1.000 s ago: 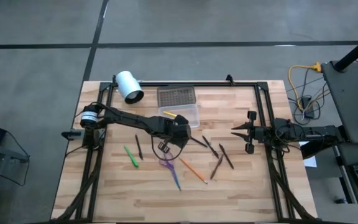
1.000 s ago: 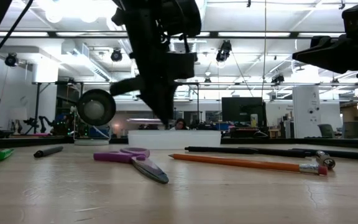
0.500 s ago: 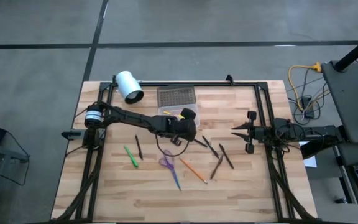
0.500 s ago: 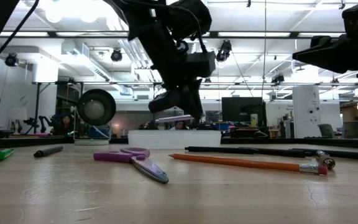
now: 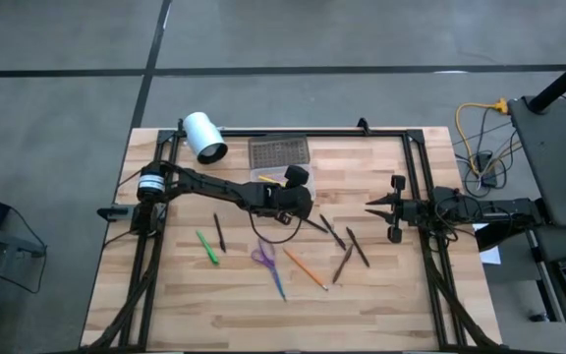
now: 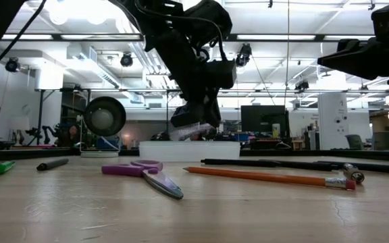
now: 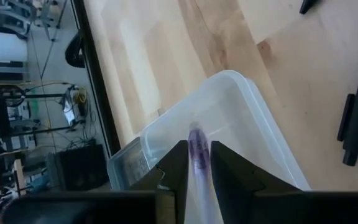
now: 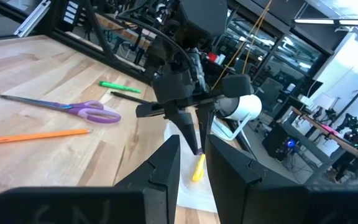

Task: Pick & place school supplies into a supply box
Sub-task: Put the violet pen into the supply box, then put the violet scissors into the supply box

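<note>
My left gripper (image 5: 293,192) is opening to let go of a purple pen (image 7: 197,146) just above the supply box (image 5: 285,179), a clear case with a yellow pencil (image 5: 268,179) inside. The box's grey dotted lid (image 5: 279,150) lies behind it. In the low view the left gripper (image 6: 198,121) hangs over the box (image 6: 189,150). Purple scissors (image 5: 263,258), an orange pencil (image 5: 305,267), a green pen (image 5: 207,246) and several dark pens lie flat on the table. My right gripper (image 5: 369,206) waits at the right, open by a narrow gap and empty. My left gripper is parting its two fingers around the purple pen's shaft (image 7: 196,134). The pen runs along the fingers and sticks out past their tips. The fingers slant down from above, over the box's inside (image 7: 247,124). The pen is lifted clear of the table and the box.
A white cylinder (image 5: 204,136) lies at the far left corner. Dark pens (image 5: 347,246) lie between the box and my right gripper. A black frame (image 5: 416,177) runs along the table's edges. Bare wood shows along the near edge.
My left gripper has gone from above the scissors toward the far edge and a little right, up over the supply box, and has tipped further from pointing straight down. The purple pen has gone with it, clear of the table.
</note>
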You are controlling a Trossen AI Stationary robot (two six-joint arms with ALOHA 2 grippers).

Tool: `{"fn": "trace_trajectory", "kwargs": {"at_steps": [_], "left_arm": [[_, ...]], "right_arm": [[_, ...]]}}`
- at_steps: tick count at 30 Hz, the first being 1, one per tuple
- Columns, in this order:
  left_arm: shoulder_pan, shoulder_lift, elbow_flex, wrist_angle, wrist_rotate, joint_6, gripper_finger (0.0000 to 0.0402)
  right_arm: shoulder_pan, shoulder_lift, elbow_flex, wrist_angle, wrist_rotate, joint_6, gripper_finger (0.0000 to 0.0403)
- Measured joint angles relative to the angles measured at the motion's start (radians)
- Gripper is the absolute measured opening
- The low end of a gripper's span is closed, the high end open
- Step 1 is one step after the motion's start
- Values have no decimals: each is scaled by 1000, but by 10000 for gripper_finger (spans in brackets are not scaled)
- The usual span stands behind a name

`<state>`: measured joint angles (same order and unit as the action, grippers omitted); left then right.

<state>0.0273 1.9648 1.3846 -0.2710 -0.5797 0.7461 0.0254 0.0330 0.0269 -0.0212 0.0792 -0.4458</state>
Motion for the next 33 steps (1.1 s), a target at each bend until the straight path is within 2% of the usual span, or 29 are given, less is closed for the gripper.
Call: {"fn": "trace_trajectory", "kwargs": {"at_steps": [5,14,28,33], "left_arm": [[0,0,0,-1,0,0,70],[-9,0,0,-26,-1,-48,72],[-100,-6,0,-138,5,-133,73],[-134,-8,3,-141,102,-139,73]], "right_arm": [[0,0,0,0,0,0,68],[0,0,0,0,0,0,68],[0,1,0,0,0,0,68],[1,1,0,0,0,0,68]]}}
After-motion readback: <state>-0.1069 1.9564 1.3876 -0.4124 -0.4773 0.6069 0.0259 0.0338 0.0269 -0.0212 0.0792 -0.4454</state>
